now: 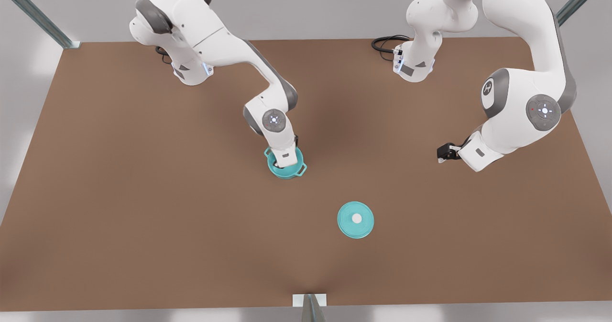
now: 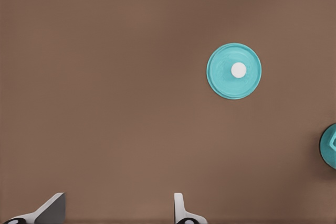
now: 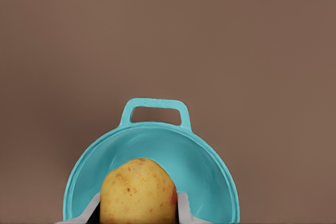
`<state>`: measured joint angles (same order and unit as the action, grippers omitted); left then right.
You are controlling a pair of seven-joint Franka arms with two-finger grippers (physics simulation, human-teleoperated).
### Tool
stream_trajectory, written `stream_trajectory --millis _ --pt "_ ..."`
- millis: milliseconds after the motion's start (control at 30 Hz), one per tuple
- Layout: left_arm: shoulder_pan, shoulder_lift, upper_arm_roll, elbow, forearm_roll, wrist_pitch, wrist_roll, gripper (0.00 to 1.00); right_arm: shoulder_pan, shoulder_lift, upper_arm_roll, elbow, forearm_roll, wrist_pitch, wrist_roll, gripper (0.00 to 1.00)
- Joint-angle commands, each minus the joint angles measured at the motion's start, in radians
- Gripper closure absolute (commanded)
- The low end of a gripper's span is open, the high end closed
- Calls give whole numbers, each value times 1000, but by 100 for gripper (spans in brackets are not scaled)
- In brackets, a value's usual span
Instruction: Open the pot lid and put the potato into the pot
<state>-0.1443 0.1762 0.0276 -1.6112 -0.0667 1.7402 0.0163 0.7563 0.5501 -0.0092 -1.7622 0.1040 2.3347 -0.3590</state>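
Observation:
The teal pot [image 1: 276,170] stands uncovered near the table's middle. My right gripper [image 1: 286,161] reaches down into it. In the right wrist view the right gripper [image 3: 139,205] is shut on the yellow potato [image 3: 137,187], which hangs inside the pot's [image 3: 202,156] teal bowl, one loop handle beyond it. The pot lid [image 1: 355,220], a flat teal disc with a white knob, lies on the table nearer the front edge, apart from the pot. My left gripper [image 1: 444,152] hovers open at the front view's right over bare table. The left wrist view shows the lid [image 2: 234,71] and the pot's rim [image 2: 329,145].
The brown table [image 1: 143,193] spreads wide on all sides of the pot and lid. Both arm bases and a black cable [image 1: 385,43] sit at its far edge. Metal frame posts stand at the corners, with a small bracket [image 1: 309,300] at the front edge.

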Motion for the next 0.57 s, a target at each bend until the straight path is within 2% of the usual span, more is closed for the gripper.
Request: stream_trajectory --millis 0,33,67,100,200,233,267,300,333,367,400,533 --pt "0 -1 0 0 1 -1 2 0 11 10 0 1 -10 17 196 51" --pt "0 -1 0 0 1 -1 2 0 15 10 0 3 -10 17 195 51" --pt "0 -1 0 0 1 -1 2 0 15 10 0 3 -10 17 195 20" --pt "0 0 0 0 1 1 2 0 15 8 -2 4 -10 17 193 0" --pt "2 3 0 0 1 1 2 0 12 1 -3 4 -10 14 190 0" --pt "2 3 0 0 2 1 2 0 8 -76 -31 4 -12 -23 192 0" --pt "2 3 0 0 2 1 4 0 6 -168 -124 27 -20 -133 184 0" --pt "2 2 1 4 4 1 4 0 5 -205 -247 151 -23 -365 157 0" --pt "3 2 1 7 18 1 4 0 -8 -208 -330 262 -23 -540 157 0" --pt "8 3 1 30 5 1 5 0 -9 -233 -498 283 -17 -592 65 0" --pt "3 25 0 62 15 4 5 0 -17 -233 -607 283 -10 -592 -51 0" --pt "0 32 -2 77 7 5 4 0 -60 -228 -624 283 19 -594 -58 0"
